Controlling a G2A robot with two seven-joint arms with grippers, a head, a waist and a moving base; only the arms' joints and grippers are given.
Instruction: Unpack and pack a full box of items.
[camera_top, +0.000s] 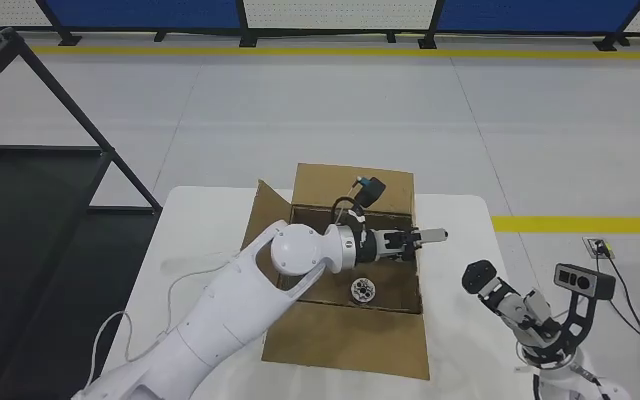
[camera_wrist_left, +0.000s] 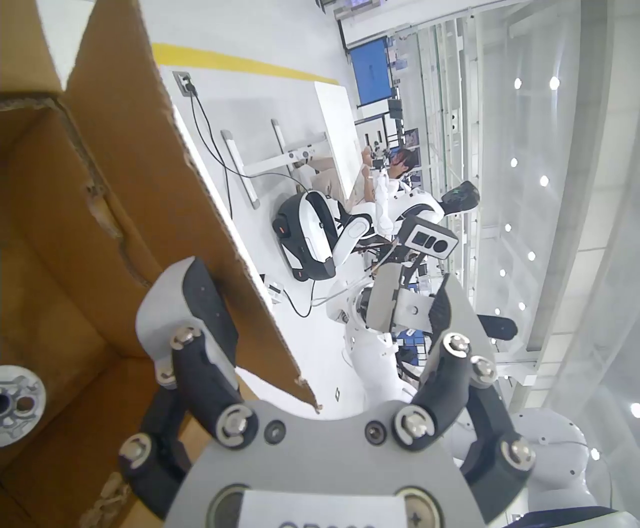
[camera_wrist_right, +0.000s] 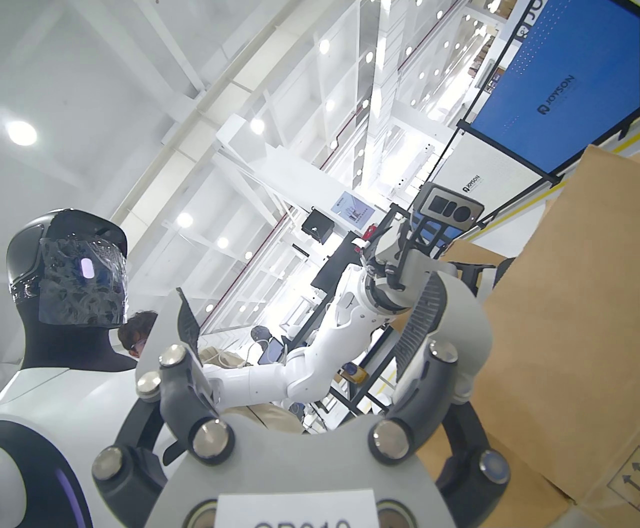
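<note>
Left gripper (camera_top: 438, 236) agape over box (camera_top: 352, 187) wall; metal disc (camera_top: 361, 290) inside; right gripper (camera_wrist_right: 315, 315) agape.

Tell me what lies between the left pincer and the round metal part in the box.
Just bare cardboard box floor separates the round metal part from the left pincer; the left wrist view shows it.
</note>
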